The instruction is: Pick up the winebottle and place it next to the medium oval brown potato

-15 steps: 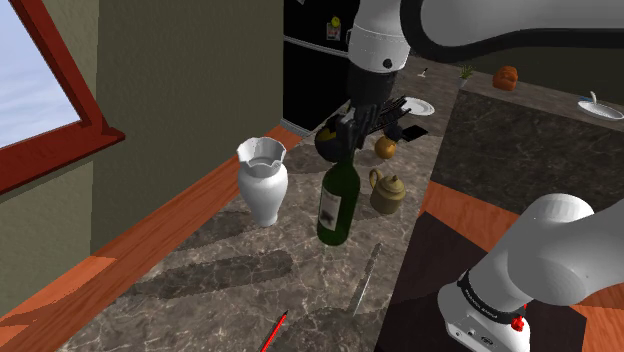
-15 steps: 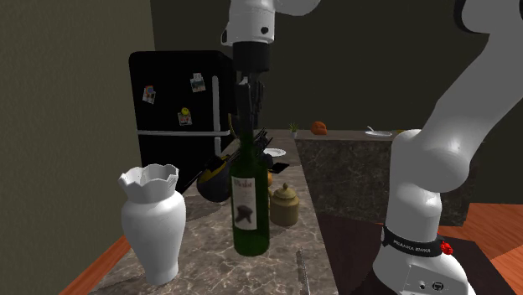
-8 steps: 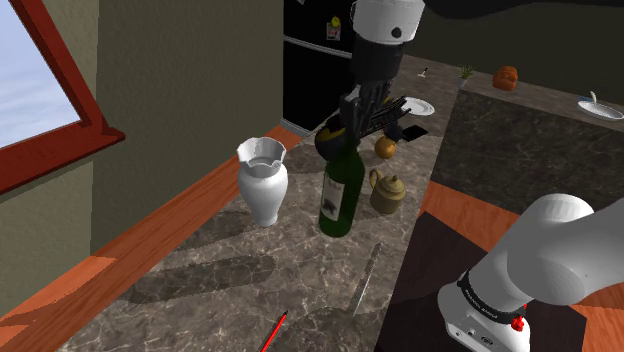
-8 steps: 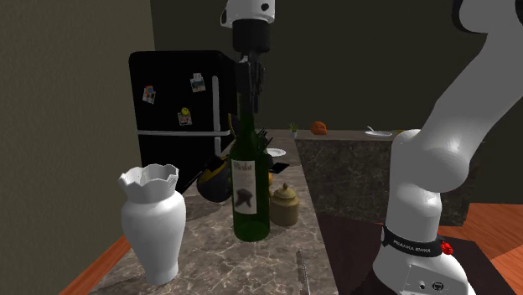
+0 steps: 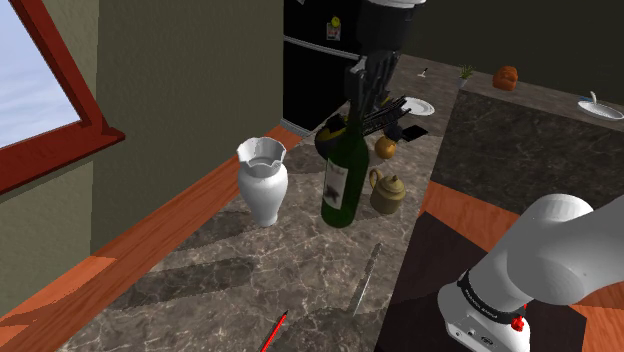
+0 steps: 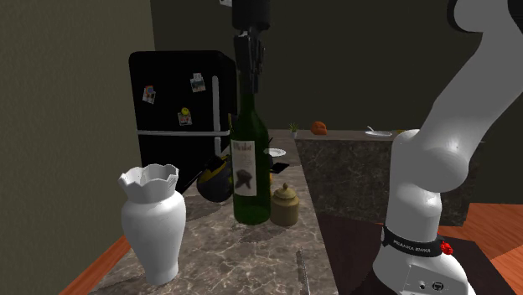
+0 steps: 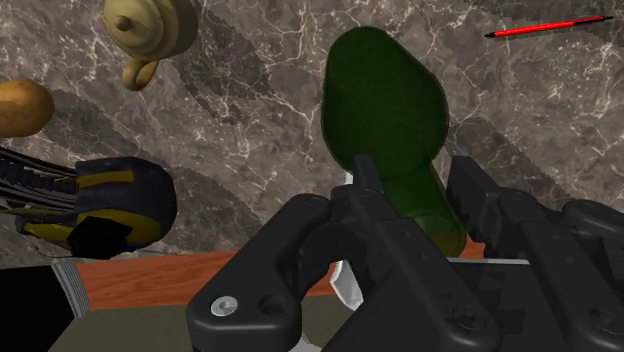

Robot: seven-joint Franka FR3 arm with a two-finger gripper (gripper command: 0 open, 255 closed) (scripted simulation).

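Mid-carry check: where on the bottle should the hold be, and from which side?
The neck, from straight above, as the end effector has it now. The bottle is upright, and its neck is slim enough to clamp, while its body looks too wide. A jug and a vase stand close by and would probably crowd a side approach.
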